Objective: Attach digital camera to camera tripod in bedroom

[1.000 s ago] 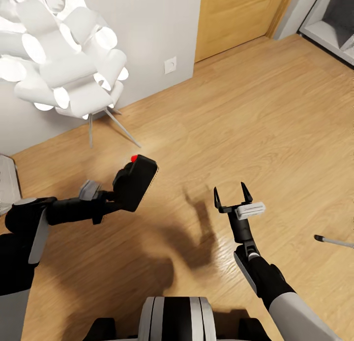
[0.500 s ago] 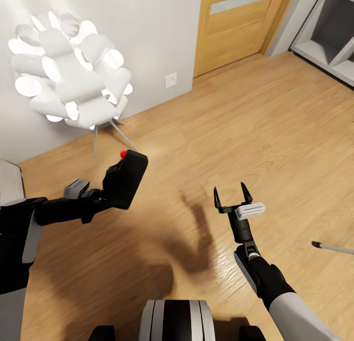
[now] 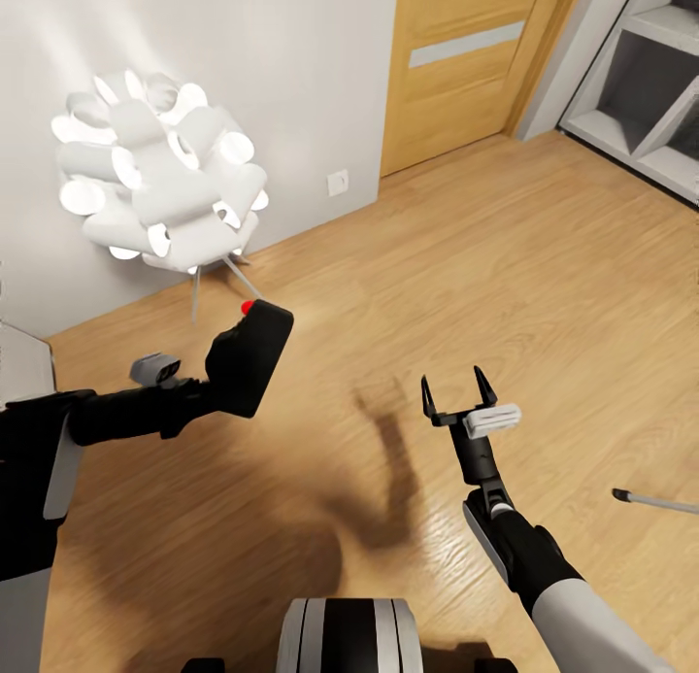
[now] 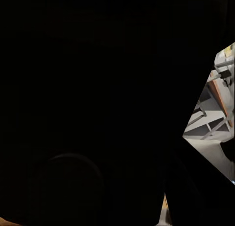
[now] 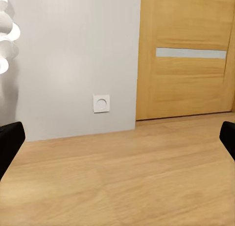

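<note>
**Camera in your left gripper, over open bedroom floor**

You are looking down on the light wood plank floor (image 3: 505, 265) of the bedroom, with the grey wall (image 3: 291, 61) ahead and the oak door (image 3: 466, 61) with its frosted strip set in it. At the upper right stand the white cube shelves (image 3: 650, 90). Against the wall on your left sits a glowing white lamp (image 3: 160, 183) of curled shades on thin legs, and a small white wall socket (image 3: 338, 182) lies between lamp and door.

Your left gripper (image 3: 209, 391) is closed on the digital camera (image 3: 248, 357) — the black body is held above the floor, tilted, with its red button (image 3: 248, 307) at the upper edge. In the left wrist view the camera's dark bulk (image 4: 88, 99) covers nearly everything.

Your right gripper (image 3: 458, 389) is spread wide and holds nothing — its two fingertips (image 5: 10, 143) frame the wall and door. A thin grey rod with a black tip (image 3: 650, 501) lies low at the far right; you cannot tell what it belongs to.
</note>
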Robot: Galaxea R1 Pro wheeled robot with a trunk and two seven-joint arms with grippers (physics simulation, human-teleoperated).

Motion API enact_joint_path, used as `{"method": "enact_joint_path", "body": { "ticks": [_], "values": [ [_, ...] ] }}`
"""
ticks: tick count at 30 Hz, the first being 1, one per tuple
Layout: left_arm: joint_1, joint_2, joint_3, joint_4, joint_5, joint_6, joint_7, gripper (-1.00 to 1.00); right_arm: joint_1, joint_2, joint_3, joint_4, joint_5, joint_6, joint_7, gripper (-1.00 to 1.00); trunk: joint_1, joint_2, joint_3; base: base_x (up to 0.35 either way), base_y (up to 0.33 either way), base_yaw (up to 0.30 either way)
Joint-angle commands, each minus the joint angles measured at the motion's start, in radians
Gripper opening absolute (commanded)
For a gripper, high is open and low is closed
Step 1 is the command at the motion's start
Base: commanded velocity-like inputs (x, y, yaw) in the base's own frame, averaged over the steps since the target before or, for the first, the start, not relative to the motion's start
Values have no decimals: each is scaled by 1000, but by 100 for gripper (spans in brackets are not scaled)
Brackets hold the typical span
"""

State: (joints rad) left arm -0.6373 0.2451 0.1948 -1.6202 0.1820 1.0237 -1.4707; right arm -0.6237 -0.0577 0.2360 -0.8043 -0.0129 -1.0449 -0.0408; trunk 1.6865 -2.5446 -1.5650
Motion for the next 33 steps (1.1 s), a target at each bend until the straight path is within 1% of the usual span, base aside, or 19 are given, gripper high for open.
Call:
{"method": "enact_joint_path", "body": {
  "ticks": [1,16,33],
  "values": [
    [0,1,0,-1,1,17,-4,-100,-1,-1,4,2,-1,-2,-4,100,-1,0,3,0,0,0],
    [-1,0,0,-3,1,24,-4,-100,-1,-1,6,21,-1,-2,-6,100,-7,4,58,0,0,0],
    [-1,1,0,-3,1,24,-3,-100,-1,-1,6,22,-2,-2,-10,100,-15,8,139,0,0,-13]
  ]
}}
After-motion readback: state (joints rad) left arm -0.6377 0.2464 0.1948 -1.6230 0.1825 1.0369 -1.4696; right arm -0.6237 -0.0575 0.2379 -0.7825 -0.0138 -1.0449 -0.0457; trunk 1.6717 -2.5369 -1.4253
